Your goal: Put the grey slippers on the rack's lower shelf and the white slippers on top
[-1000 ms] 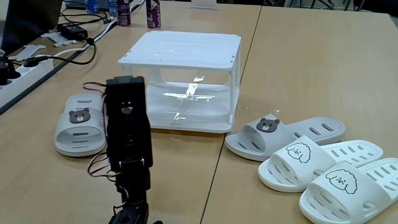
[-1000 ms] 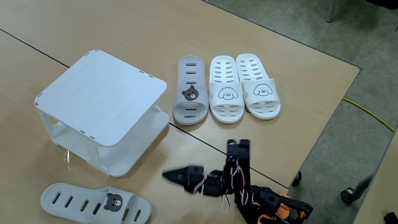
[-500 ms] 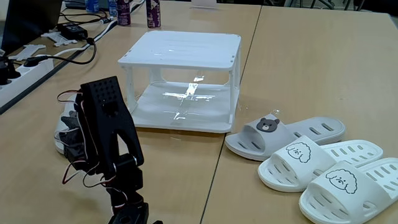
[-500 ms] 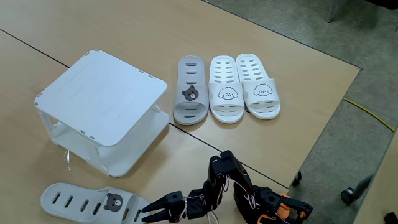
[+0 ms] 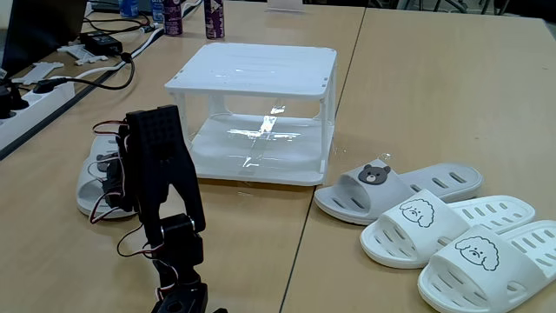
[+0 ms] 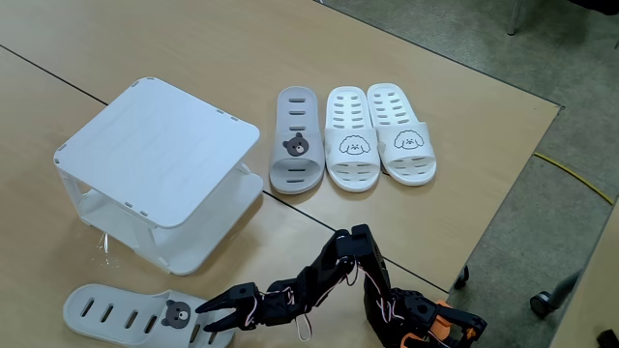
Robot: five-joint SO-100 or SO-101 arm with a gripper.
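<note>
One grey slipper [image 6: 111, 311] lies at the bottom left, in front of the rack [image 6: 160, 145], with its bear badge toward the arm. My gripper [image 6: 206, 319] is open, and its fingertips reach the slipper's badge end. In the low fixed view the arm [image 5: 156, 174] covers part of this grey slipper [image 5: 94, 184] and hides the gripper. The other grey slipper [image 6: 297, 140] lies beside the two white slippers [image 6: 350, 143] [image 6: 402, 137]. The rack's top [image 5: 256, 65] and its lower shelf [image 5: 261, 143] hold nothing.
A power strip and black cables [image 5: 39, 87] run along the table's left side, and bottles [image 5: 213, 17] stand behind the rack. The table's edge [image 6: 503, 184] drops to the floor on the right, past the white slippers.
The arm swung from the middle of the table toward the grey slipper by the rack and lowered. The gripper's jaws have spread, and its tips now reach the slipper's badge end.
</note>
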